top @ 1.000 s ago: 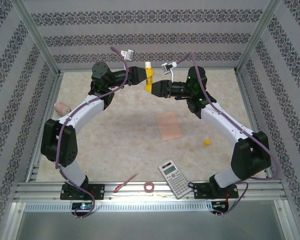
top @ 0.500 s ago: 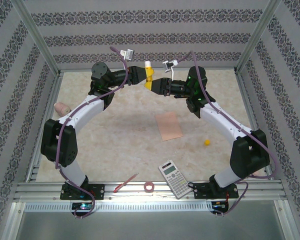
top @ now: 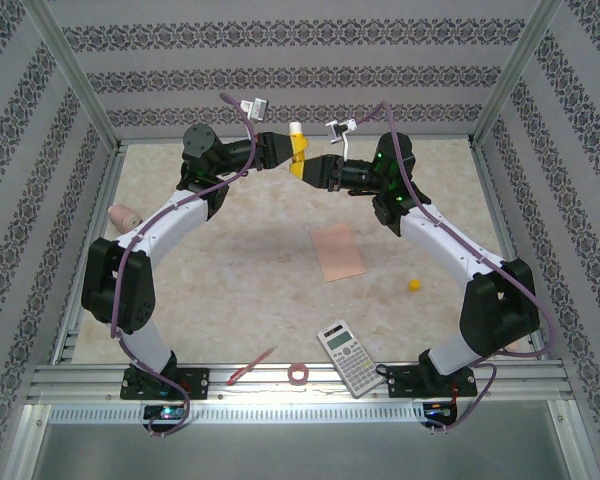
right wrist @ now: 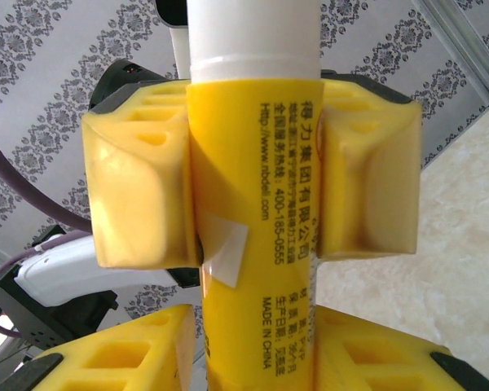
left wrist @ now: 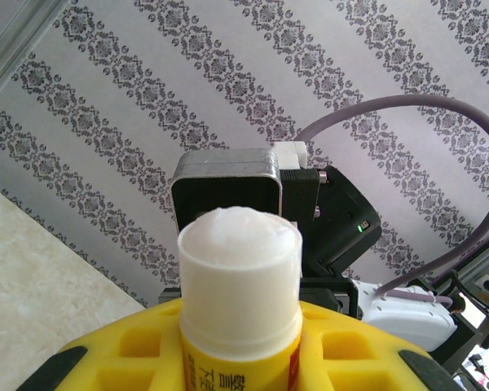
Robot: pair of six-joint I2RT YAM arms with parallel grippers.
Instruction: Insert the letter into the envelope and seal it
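Shifting closer, the right tool [top: 306,170] now shares the glue stick [top: 297,136] with the left tool [top: 296,152], both clamped on it, its cap already off; the envelope [top: 338,252] lies on the worktop [top: 230,275].

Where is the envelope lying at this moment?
In the top view the envelope lies flat on the table just right of centre, with the small yellow cap to its right and the calculator nearer the front edge.

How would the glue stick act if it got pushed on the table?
The glue stick is a round tube, so lying down it would probably roll. It looks stiff: the yellow jaws squeeze it without denting it. Its smooth plastic may be a bit slippery.
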